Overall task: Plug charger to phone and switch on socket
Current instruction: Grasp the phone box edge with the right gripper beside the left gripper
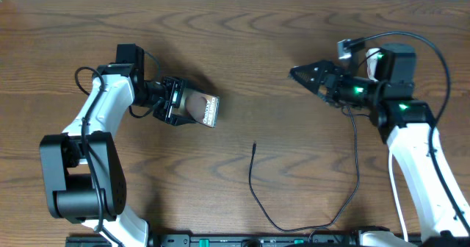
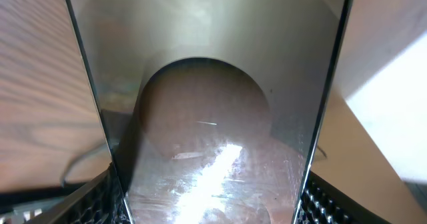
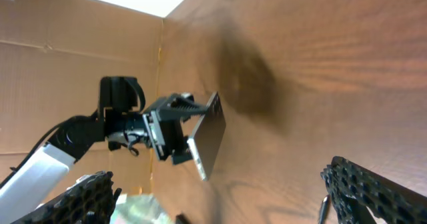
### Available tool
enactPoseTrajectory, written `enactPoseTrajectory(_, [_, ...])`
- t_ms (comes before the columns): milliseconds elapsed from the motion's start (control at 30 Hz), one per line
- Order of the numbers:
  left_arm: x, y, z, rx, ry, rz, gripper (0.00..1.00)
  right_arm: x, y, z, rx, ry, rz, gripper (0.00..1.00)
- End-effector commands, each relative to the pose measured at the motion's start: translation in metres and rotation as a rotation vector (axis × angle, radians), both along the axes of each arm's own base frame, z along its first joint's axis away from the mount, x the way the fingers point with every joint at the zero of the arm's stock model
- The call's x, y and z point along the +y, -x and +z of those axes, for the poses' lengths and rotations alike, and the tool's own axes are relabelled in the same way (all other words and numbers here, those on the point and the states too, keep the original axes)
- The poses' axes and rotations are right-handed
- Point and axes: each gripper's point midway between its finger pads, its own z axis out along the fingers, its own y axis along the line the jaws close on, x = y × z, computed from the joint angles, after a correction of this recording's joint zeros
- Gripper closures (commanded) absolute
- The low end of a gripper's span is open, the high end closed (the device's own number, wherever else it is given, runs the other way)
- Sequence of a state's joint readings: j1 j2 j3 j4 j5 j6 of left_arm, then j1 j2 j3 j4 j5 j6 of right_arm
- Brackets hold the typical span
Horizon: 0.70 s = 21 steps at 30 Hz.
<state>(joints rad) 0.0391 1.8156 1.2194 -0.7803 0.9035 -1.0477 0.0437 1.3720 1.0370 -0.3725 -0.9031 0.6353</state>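
Observation:
My left gripper (image 1: 175,102) is shut on the phone (image 1: 201,109), a dark glossy slab with white lettering and a round brownish mark, held tilted above the table. The phone fills the left wrist view (image 2: 207,117) between the fingers (image 2: 210,204). It also shows in the right wrist view (image 3: 208,139). The charger (image 1: 253,145) lies on the table with its plug tip pointing away; its cable loops toward the front edge and rises to my right arm. My right gripper (image 1: 308,78) (image 3: 227,197) is open and empty above the table. The socket is not clearly seen.
The wooden table (image 1: 242,41) spans the view. A black rail (image 1: 257,240) runs along the front edge. A brown cardboard wall (image 3: 67,57) stands beyond the left arm. Thick black robot cables (image 1: 433,48) loop round the right arm.

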Motion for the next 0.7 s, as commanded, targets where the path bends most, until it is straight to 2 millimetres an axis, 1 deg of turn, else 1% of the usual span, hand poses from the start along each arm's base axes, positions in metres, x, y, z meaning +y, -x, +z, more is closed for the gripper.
enactPoseTrajectory(0, [0.016, -0.002, -0.008, -0.012, -0.125, 0.020, 0.93, 0.022, 0.005, -0.003, 0.045, -0.029, 0.058, 0.01])
enactPoseTrajectory(100, [0.025, -0.003, -0.015, -0.009, -0.191, 0.028, 0.93, 0.037, 0.005, -0.018, 0.074, 0.000, 0.080, 0.01])
enactPoseTrajectory(133, [0.028, -0.003, -0.017, -0.008, -0.214, 0.031, 0.93, 0.046, 0.007, -0.026, 0.090, 0.010, 0.099, 0.01])
enactPoseTrajectory(200, [0.031, -0.003, -0.020, -0.008, -0.237, 0.033, 0.93, 0.056, 0.009, -0.038, 0.134, 0.017, 0.114, 0.01])
enactPoseTrajectory(333, [0.035, -0.003, -0.023, 0.001, -0.266, 0.046, 0.92, 0.079, 0.018, -0.065, 0.254, 0.018, 0.150, 0.01])
enactPoseTrajectory(433, [0.035, -0.003, -0.023, 0.011, -0.264, 0.057, 0.93, 0.099, 0.025, -0.085, 0.294, 0.028, 0.204, 0.01])
enactPoseTrajectory(533, [0.035, -0.003, -0.023, 0.011, -0.264, 0.057, 0.93, 0.120, 0.028, -0.093, 0.283, 0.013, 0.261, 0.01])
enactPoseTrajectory(667, [0.035, -0.001, -0.023, 0.048, -0.258, 0.088, 0.93, 0.143, 0.027, -0.094, 0.237, -0.008, 0.302, 0.01])
